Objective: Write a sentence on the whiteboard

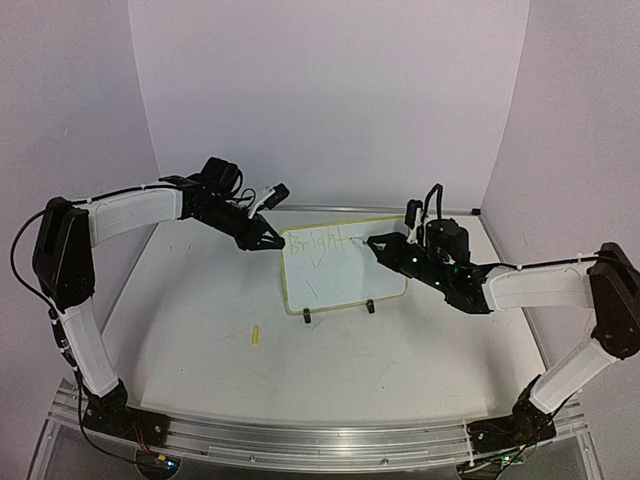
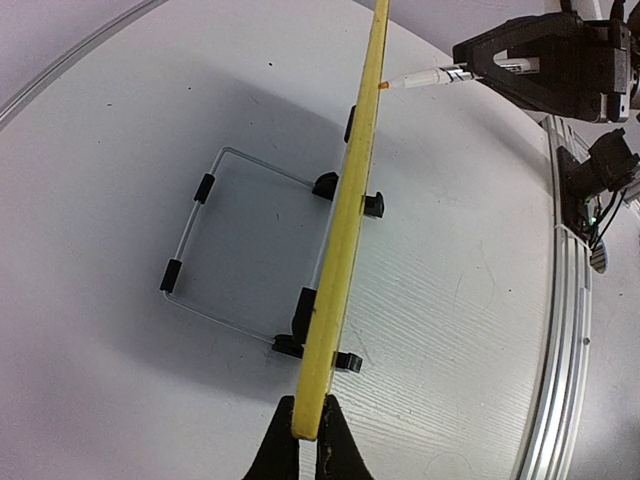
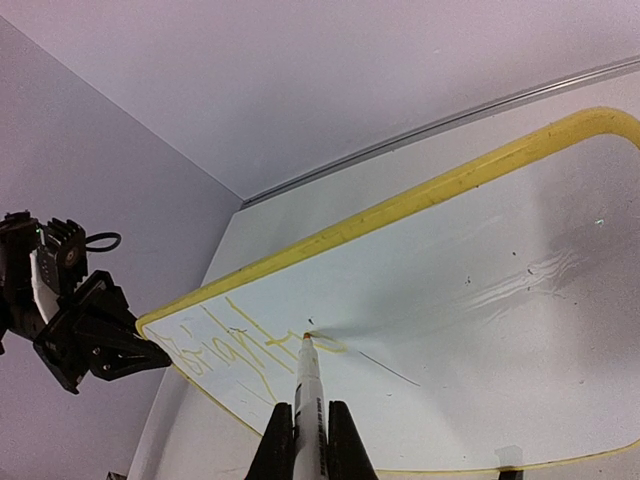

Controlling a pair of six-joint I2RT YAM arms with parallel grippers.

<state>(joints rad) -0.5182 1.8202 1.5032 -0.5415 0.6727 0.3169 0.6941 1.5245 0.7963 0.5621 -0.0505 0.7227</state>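
Since the sentence [image 1: 313, 241] reads only "Bright", most looks undone; board [image 1: 345, 285], propped on the table [image 1: 200, 330], has its edge pinched by the left gripper [image 2: 306, 425], right gripper [image 3: 306, 420] pinches a marker [image 3: 307, 380] touching just past that word.

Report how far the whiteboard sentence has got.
Done: "Bright" stands at the whiteboard's upper left. In hand: the left end effector clamps the board's edge; the right end effector holds a marker, tip on the board just after that word. Left: the rest of the sentence; most of the face is bare.
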